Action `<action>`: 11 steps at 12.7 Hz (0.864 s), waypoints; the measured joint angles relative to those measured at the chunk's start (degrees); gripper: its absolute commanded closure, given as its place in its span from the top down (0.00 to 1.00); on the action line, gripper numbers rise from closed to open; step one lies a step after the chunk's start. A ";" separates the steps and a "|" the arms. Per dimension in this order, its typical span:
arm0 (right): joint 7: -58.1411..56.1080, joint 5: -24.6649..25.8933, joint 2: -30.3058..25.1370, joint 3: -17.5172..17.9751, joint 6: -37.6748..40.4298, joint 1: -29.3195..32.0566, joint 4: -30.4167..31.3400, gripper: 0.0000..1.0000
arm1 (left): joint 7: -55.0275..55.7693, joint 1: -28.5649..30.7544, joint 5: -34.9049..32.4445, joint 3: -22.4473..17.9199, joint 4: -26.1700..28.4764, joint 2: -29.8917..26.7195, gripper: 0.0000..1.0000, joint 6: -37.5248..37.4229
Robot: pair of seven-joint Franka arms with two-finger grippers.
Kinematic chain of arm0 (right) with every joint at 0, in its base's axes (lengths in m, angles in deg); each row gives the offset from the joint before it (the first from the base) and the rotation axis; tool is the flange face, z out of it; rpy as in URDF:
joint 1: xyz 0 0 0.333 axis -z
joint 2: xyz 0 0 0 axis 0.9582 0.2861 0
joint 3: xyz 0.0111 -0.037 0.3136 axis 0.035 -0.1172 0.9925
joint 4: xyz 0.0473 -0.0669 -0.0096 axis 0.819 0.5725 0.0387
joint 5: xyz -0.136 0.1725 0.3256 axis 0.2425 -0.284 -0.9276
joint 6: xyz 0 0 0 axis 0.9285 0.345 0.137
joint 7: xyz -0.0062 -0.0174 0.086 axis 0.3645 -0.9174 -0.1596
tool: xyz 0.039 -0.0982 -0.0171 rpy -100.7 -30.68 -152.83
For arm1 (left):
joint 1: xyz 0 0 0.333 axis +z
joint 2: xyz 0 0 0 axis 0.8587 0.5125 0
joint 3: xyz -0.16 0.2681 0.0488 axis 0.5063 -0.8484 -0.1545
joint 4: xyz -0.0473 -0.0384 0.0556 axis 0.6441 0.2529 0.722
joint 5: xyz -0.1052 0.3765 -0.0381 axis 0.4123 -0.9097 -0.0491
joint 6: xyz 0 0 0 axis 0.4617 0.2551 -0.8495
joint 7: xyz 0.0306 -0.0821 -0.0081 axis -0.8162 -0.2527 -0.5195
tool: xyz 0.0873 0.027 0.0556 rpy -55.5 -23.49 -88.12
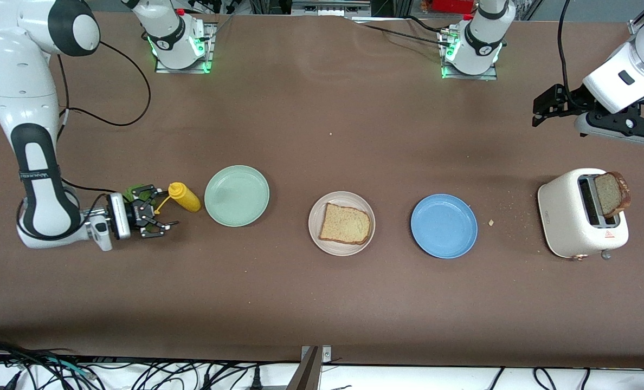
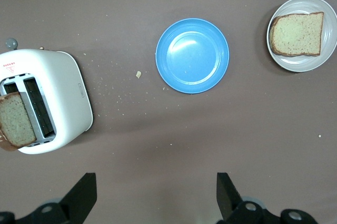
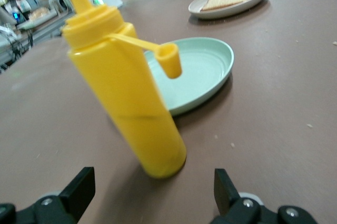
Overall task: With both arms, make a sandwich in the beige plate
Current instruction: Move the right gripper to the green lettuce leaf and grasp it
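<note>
Right gripper point(image 1: 162, 212) low at the right arm's end of the bench, jaws spread wide, empty, just beside the upright yellow squeeze bottle point(image 1: 185, 197); its tethered cap hangs loose. Mint-green plate point(image 1: 237, 195) sits just past the bottle. Beige plate point(image 1: 341, 222) mid-bench carries one bread slice point(image 1: 346, 223). Blue plate point(image 1: 444, 226) bare. Left gripper point(image 2: 155, 197) waits, wide open, over bench near toaster point(image 1: 582, 212); second slice point(image 1: 611, 194) stands in its slot. Risk: withdrawing fingers could clip the narrow-based bottle and tip it.
</note>
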 measured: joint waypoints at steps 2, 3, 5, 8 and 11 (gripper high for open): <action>0.05 4.75 -3.29 -0.41 -0.54 0.03 -0.21 1.00 | 0.00 0.00 0.00 0.00 0.00 0.00 1.00 0.00; 0.11 6.84 -4.69 -0.44 -0.80 0.01 -0.20 1.00 | 0.00 0.00 0.00 0.00 0.00 0.00 1.00 0.00; 0.13 11.10 -6.52 -0.44 -3.09 -0.05 -0.21 1.00 | 0.00 0.00 0.00 0.00 0.00 0.00 1.00 0.00; 0.04 20.17 -8.24 -0.39 -9.78 -0.07 -0.22 1.00 | 0.00 0.00 0.00 0.00 0.00 0.00 1.00 0.00; -0.54 25.45 -8.44 -0.39 -16.03 -0.06 -0.04 1.00 | 0.00 0.00 0.00 0.00 0.00 0.00 1.00 0.00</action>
